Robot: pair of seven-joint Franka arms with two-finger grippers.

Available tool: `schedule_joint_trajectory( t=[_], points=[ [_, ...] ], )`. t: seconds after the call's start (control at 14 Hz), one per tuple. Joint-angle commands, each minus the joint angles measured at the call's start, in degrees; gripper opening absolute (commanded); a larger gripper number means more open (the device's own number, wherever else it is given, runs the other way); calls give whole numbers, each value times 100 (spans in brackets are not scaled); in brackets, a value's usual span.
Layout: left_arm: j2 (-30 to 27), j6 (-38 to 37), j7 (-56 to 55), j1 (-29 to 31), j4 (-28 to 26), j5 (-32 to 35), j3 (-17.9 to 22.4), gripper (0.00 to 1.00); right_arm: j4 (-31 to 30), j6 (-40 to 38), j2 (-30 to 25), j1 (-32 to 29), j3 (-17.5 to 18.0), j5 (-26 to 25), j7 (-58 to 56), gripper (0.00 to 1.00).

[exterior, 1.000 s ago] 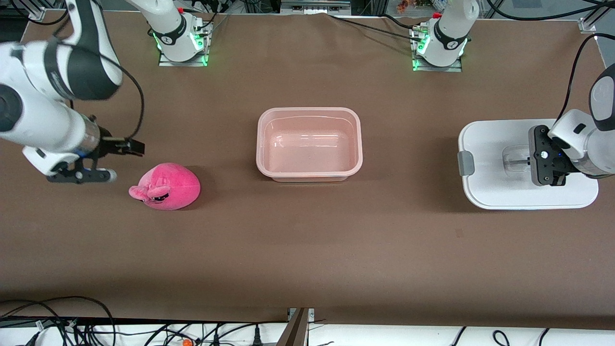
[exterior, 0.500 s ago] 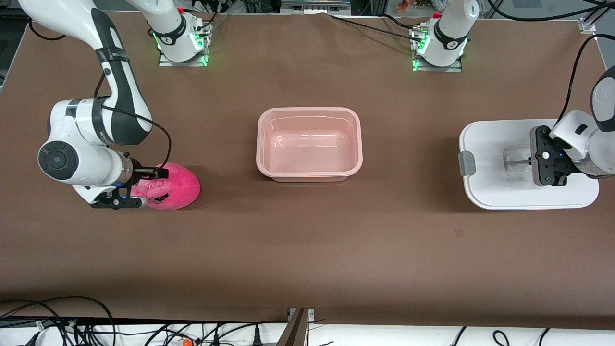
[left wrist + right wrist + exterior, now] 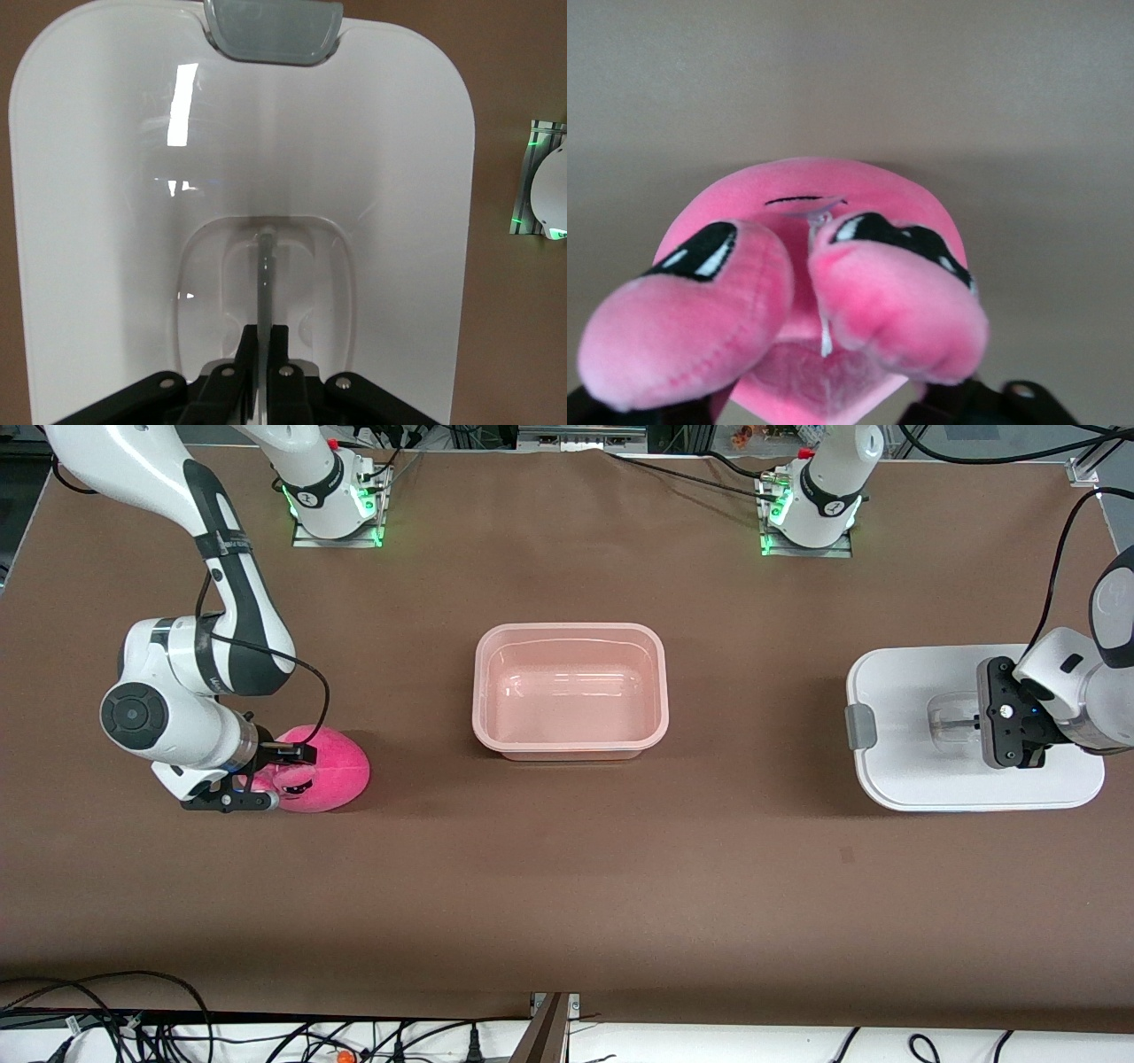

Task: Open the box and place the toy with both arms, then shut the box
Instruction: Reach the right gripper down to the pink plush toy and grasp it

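While left end effector (image 3: 1010, 726) clamps 1 lid (image 3: 904, 771), right end effector (image 3: 270, 777) straddles 1 toy (image 3: 332, 771), fingers apart

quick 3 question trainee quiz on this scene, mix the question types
1. True or false: the flat white lid sits on the translucent pink plastic tub.
2. The right gripper is at: A) the round pink plush toy B) the tub C) the lid
3. Fill in: the left gripper is shut on the lid's clear ____.

Key: 1 false; 2 A; 3 handle
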Motion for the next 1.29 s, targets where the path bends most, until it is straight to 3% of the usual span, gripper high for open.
schedule_joint_trajectory(
  t=[0.0,0.64,1.0,1.21],
  points=[
    [-39,-67,165,50,26,143,-62,0,-48,36,-75,-39,-20,112,-296,0],
    [-39,-59,165,42,35,135,-62,0,49,-26,-269,-65,-12,50,-866,0],
    [-39,-59,165,41,35,126,-62,0,830,-1350,-339,40,128,76,-885,0],
    [-39,-59,165,42,35,126,-62,0,1453,-2063,-339,93,654,103,-815,0]
  ],
)
